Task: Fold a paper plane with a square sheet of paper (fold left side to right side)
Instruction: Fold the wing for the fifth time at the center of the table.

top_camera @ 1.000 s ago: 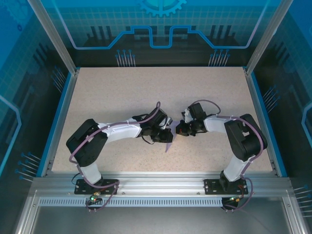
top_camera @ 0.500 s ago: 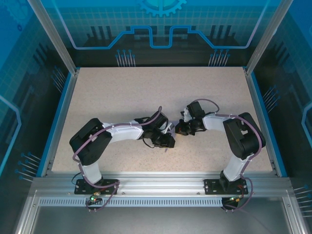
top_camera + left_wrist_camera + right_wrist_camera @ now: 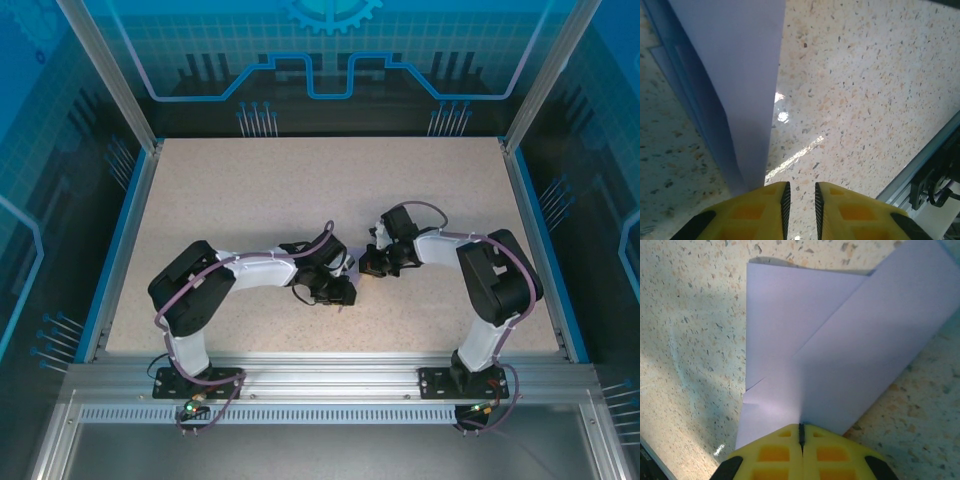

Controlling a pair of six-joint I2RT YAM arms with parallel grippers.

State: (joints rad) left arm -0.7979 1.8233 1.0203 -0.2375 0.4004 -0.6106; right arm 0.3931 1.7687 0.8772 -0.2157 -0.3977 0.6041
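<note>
The lavender paper (image 3: pixel 840 355) is partly folded, with a diagonal crease and overlapping flaps, and lies over the speckled table. My right gripper (image 3: pixel 801 430) is shut on its near edge; in the top view the right gripper (image 3: pixel 368 263) sits at mid-table. In the left wrist view the same paper (image 3: pixel 735 75) rises as a tall folded strip past the outer side of the left finger (image 3: pixel 755 210). My left gripper (image 3: pixel 800 192) is open by a narrow gap, with only table between the pads. In the top view the left gripper (image 3: pixel 340 290) is close beside the right one.
The speckled tabletop (image 3: pixel 300 190) stretches away behind both grippers. Blue side rails (image 3: pixel 122 250) border it left and right. An aluminium frame rail (image 3: pixel 920 165) runs along the near edge, close to the left gripper.
The left gripper has come down and slightly toward the near edge. The paper tip that hung below it a second ago still shows at that spot. The right arm has barely moved.
</note>
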